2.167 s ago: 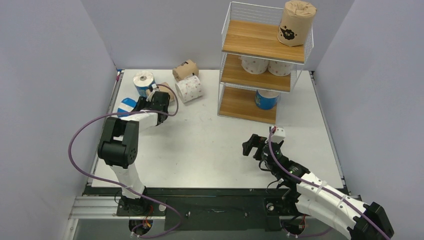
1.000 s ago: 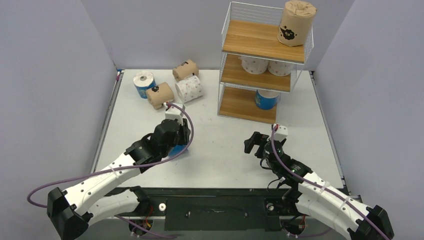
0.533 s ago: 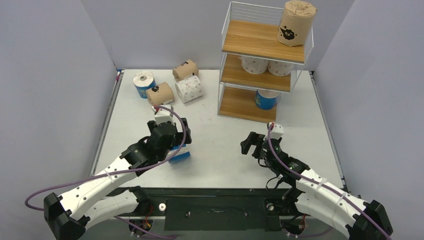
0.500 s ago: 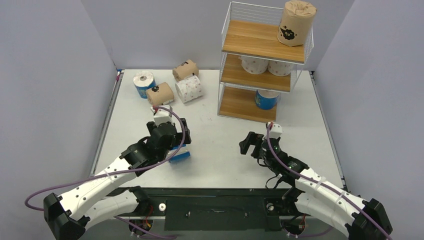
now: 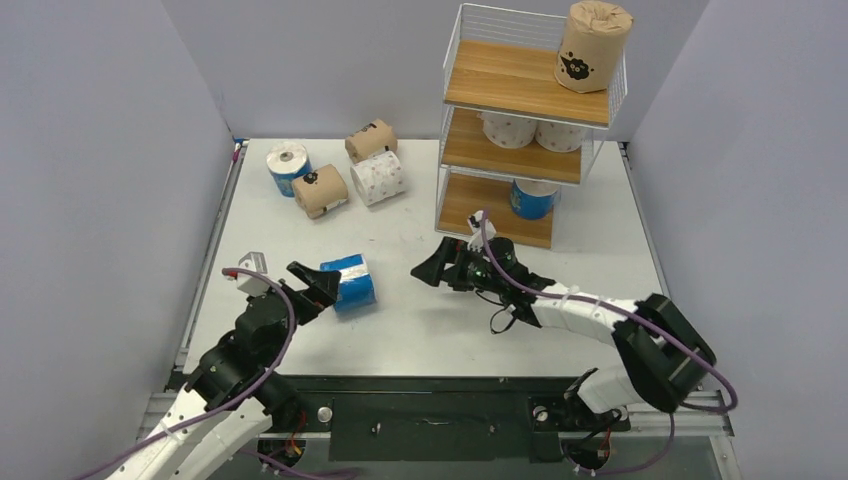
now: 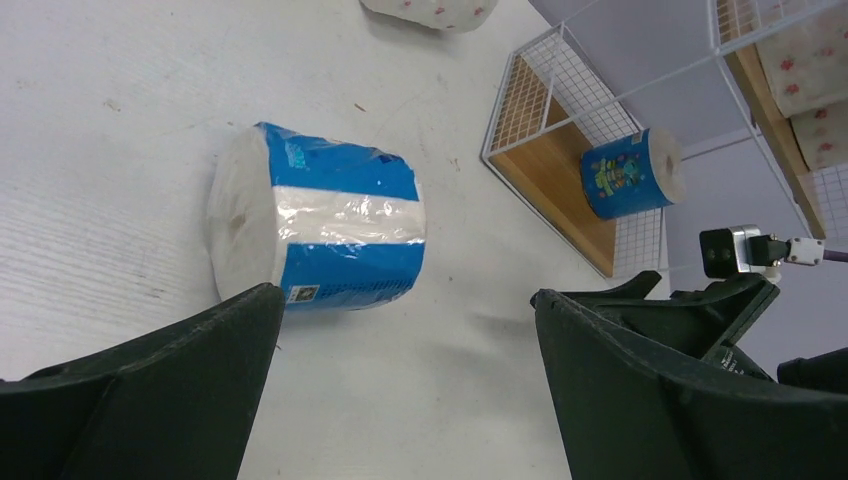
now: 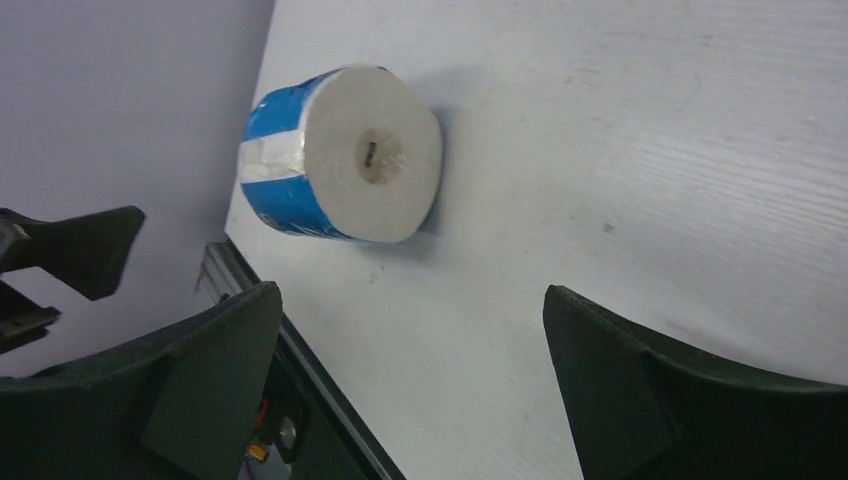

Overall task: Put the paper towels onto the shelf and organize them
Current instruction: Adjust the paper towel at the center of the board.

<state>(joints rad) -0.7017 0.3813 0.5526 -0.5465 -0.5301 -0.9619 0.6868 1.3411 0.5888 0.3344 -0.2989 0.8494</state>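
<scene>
Paper towel roll (image 5: 347,283), blue-and-white, lies on its side on the desk (image 5: 420,330) in the overhead view, between the two arms. The left gripper (image 5: 318,291) is just beside its near-left end, jaws apart with nothing between them. The right gripper (image 5: 428,272) points at it from the other side, a little apart, jaws likewise spread and empty. At the far left of the desk, close together, are an upright blue-and-white roll (image 5: 287,167), a brown roll (image 5: 320,190), a second brown roll (image 5: 370,139) and a dotted white roll (image 5: 378,177). The shelf (image 5: 500,75) at the far right carries a top brown roll (image 5: 592,45) standing on its upper board, a pair of dotted rolls (image 5: 510,128) on the middle board and a blue roll (image 5: 533,198) on the bottom board.

From the left wrist, the lying roll sits just beyond the wide-spread fingers (image 6: 150,400). The left fingertip is right at its lower edge; whether it touches cannot be told. Farther off are the shelf's bottom board with the blue roll, and the right gripper at the right edge.

From the right wrist, the same roll shows its flat white end and core, ahead and left of centre, clear of both spread fingers (image 7: 700,390). A dark finger of the left gripper shows at the left edge.
</scene>
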